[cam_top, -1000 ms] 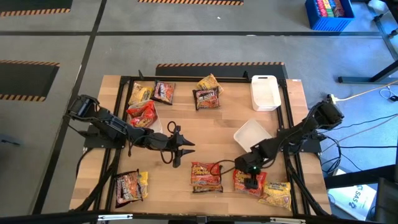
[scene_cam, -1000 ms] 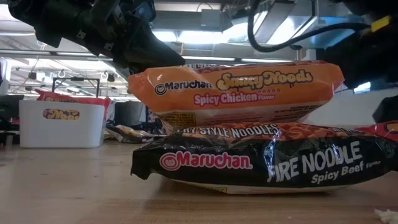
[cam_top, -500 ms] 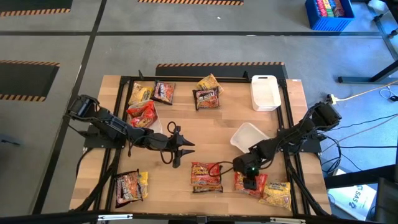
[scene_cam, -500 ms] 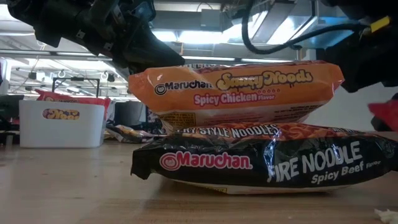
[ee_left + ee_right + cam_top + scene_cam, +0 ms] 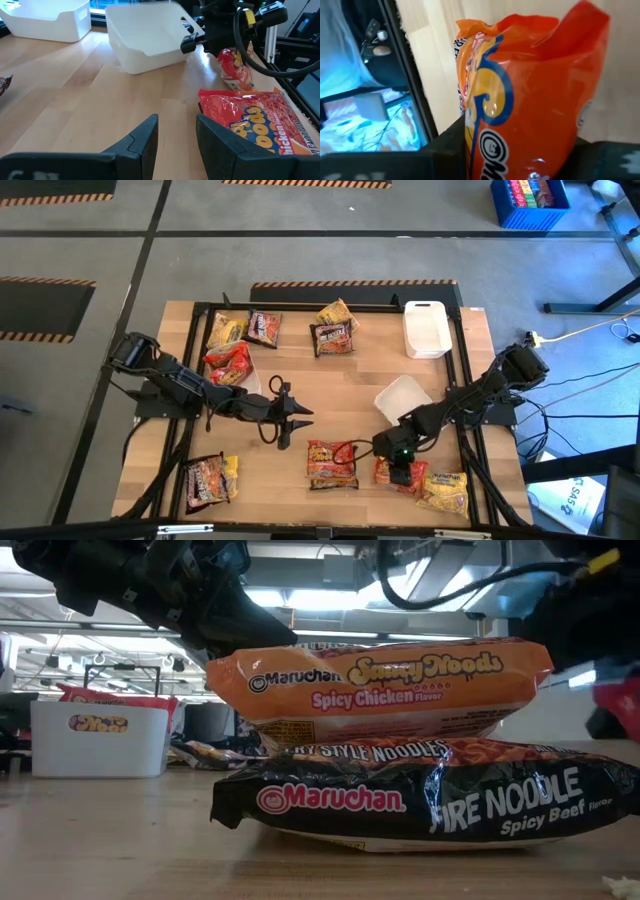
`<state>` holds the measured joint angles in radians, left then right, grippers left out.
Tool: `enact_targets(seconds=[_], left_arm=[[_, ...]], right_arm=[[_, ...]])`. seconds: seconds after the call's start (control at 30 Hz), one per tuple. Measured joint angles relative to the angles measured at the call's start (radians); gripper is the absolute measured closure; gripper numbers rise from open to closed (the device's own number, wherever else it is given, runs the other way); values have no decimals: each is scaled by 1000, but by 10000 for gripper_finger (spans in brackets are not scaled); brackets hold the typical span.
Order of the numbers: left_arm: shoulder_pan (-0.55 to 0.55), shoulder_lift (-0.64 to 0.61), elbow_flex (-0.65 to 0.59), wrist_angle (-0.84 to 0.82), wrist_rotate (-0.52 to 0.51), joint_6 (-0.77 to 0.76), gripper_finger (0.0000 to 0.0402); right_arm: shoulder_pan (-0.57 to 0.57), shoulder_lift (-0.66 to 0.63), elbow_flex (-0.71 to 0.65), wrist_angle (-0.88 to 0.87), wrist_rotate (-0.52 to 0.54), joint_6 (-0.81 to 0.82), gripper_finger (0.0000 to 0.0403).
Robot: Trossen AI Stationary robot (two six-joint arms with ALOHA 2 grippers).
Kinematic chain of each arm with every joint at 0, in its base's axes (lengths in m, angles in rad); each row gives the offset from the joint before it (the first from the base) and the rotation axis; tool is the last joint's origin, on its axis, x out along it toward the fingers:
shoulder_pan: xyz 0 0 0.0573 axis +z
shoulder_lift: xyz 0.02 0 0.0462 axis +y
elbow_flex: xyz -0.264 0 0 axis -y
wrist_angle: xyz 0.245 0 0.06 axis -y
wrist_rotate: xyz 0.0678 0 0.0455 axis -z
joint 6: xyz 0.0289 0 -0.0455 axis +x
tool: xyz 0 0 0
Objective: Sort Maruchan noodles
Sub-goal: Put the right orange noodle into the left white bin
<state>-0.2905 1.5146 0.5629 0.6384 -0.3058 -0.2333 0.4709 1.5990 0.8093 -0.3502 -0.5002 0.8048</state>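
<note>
Maruchan noodle packets lie about the wooden table. A red-orange packet (image 5: 380, 685) rests flat on a dark one (image 5: 420, 802), a stack that the high view shows near the front edge (image 5: 332, 463). My right gripper (image 5: 400, 470) is shut on another red-orange packet (image 5: 520, 95), just right of that stack. A yellow packet (image 5: 445, 490) lies beside it. My left gripper (image 5: 177, 137) stands open above bare wood at mid-table, with nothing between its fingers and the stack's top packet (image 5: 257, 122) just ahead of it. My right gripper pinches one end of the red-orange packet (image 5: 480, 145) between its two fingers, which slant down from above. The packet (image 5: 235, 65) hangs tilted below the fingers. Whether its lower end still rests on the table I cannot tell.
Two white trays stand on the right, one at the far edge (image 5: 425, 328) and one (image 5: 403, 395) close behind my right gripper. More packets lie at the far left (image 5: 245, 330), far middle (image 5: 333, 338), left (image 5: 228, 363) and near left (image 5: 210, 478). A black frame rims the table.
My right gripper has shut on the red-orange packet that lay flat under it and has raised that packet off its flat lie, so it now hangs tilted from the fingers. In the low view the packet's red edge has come up at the right.
</note>
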Motion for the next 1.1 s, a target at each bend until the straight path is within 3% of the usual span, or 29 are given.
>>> enact_targets(seconds=[0.27, 0.5, 0.73, 1.1], left_arm=[[0, 0, 0, 0, 0, 0, 276], [0, 0, 0, 0, 0, 0, 276], [-1, -7, 0, -6, 0, -23, 276], [-1, -221, 0, -135, 1, -24, 276]], right_arm=[[0, 0, 161, -261, 74, -137, 289], [-16, -1, 263, -348, 151, -248, 290], [-110, -1, 379, -414, 277, -401, 289], [-258, -3, 532, -428, 561, -648, 288]])
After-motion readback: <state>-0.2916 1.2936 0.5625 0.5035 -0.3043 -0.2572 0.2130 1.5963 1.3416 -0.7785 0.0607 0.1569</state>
